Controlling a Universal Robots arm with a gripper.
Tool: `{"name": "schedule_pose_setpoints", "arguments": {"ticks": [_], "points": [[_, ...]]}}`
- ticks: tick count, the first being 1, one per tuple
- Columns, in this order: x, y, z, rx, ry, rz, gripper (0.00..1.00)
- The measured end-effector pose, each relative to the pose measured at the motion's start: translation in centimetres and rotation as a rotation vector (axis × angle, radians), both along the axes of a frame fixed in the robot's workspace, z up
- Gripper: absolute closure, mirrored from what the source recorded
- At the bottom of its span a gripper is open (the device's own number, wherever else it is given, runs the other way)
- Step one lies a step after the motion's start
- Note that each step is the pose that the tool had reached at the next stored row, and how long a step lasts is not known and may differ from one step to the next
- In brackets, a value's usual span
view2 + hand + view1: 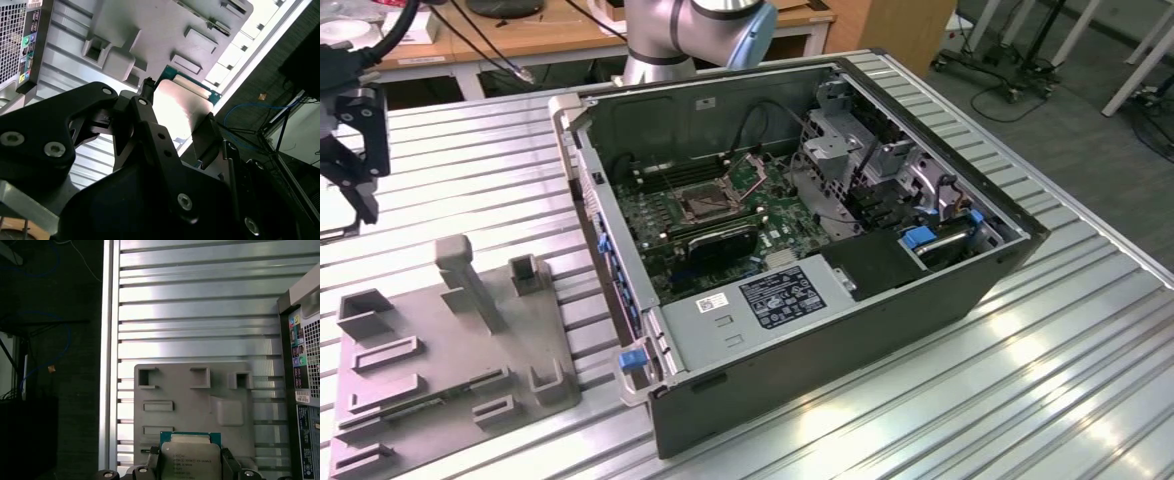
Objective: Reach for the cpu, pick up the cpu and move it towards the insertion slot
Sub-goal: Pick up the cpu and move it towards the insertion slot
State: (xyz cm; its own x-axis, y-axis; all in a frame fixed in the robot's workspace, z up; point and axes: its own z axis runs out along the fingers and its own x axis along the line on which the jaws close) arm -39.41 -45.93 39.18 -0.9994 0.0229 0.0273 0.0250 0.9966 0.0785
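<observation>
Between the fingers of the claw (178, 109): cpu (191, 459), clamped at two opposite edges, lower part cut off in the first wrist view. Below: grey tray (225, 412) on slatted worktop (200, 300). Farther off, inside open computer case (854, 300): insertion slot (706, 205), detail hard to make out.

The insertion slot (700, 205) lies inside the case (854, 335), tray (440, 350) at the exterior view's left.
</observation>
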Motion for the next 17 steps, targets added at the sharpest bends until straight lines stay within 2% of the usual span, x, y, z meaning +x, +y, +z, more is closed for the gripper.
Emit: {"name": "schedule_pose_setpoints", "arguments": {"ticks": [17], "points": [[1.17,0.0,0.0,0.0,0.0002,0.0,0.46]]}}
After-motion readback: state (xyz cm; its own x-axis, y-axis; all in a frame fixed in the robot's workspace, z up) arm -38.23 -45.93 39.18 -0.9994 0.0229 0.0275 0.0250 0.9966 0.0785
